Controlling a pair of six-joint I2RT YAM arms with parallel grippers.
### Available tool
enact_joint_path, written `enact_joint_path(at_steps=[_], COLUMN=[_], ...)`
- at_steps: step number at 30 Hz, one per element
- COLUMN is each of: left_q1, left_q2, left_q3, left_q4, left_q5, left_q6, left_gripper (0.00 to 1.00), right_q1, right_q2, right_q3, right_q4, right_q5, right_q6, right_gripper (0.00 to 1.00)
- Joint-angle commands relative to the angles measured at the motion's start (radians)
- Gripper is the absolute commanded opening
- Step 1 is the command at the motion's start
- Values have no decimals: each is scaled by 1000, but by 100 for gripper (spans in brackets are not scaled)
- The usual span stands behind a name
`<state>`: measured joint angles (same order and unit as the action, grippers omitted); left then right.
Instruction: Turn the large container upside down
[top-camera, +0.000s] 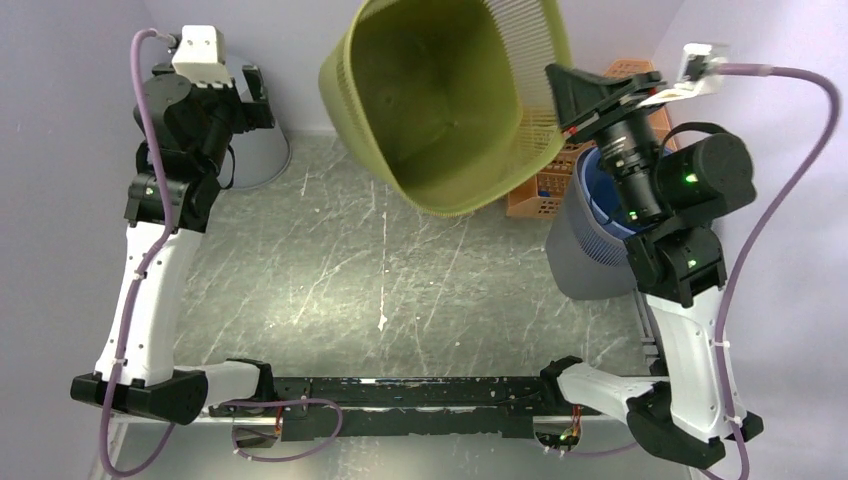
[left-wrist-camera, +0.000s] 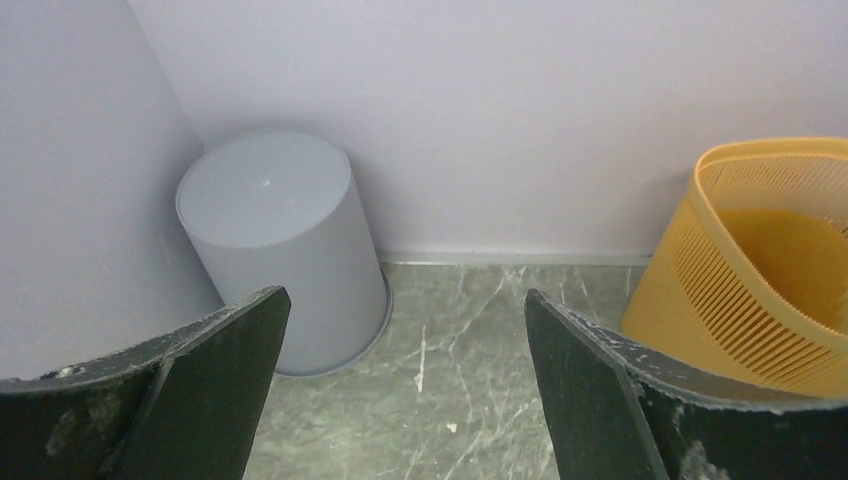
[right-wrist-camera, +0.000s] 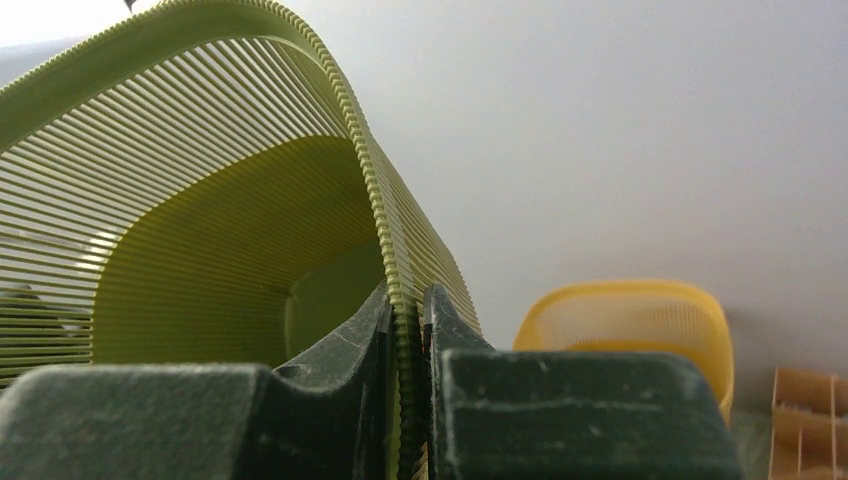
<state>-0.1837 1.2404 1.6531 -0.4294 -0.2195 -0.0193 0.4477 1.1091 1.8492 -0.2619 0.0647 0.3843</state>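
Observation:
The large container is an olive-green slatted basket (top-camera: 440, 100). It hangs in the air above the far middle of the table, tilted so that its opening faces up towards the camera. My right gripper (top-camera: 560, 95) is shut on its right rim and holds it up. In the right wrist view the ribbed rim of the basket (right-wrist-camera: 220, 230) is pinched between the two fingers of the right gripper (right-wrist-camera: 408, 310). My left gripper (top-camera: 258, 95) is open and empty at the far left, with bare table between its fingers in the left wrist view (left-wrist-camera: 403, 300).
A grey bucket (top-camera: 255, 160) stands upside down in the far left corner, just beyond the left gripper (left-wrist-camera: 275, 240). A yellow-orange basket (left-wrist-camera: 760, 270) sits by the back wall (right-wrist-camera: 630, 330). An orange crate (top-camera: 540, 195) and a grey bin with a blue inside (top-camera: 585, 255) stand under the right arm.

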Motion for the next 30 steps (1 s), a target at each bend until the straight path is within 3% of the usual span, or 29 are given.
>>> enact_joint_path(at_steps=[1,7,12,17,21,30], left_q1=[8,12,11,11,10,10], left_q2=[36,21,9,-41,-104,-122], left_q3=[116,175,222,89,-71,-88], left_q4=[-71,-85,-152,-156,-86,-114], left_q5=[9,-6,184,440,556,507], left_q6=[26,28,-27,-106,-145,-107], left_gripper=[100,100,99,100,99,100], right_q1=[3,3,3,3,3,20], right_q2=[-53,-137,-133,-117,-95,-40], right_q3=[-104,-363,-460,-562,-653,-739], right_q4=[17,32,64,98,141,180], right_q5=[-92,-128,-158,-142,-143,-103], right_q6=[72,107,124,126,133,120], right_gripper=[0,0,0,0,0,0])
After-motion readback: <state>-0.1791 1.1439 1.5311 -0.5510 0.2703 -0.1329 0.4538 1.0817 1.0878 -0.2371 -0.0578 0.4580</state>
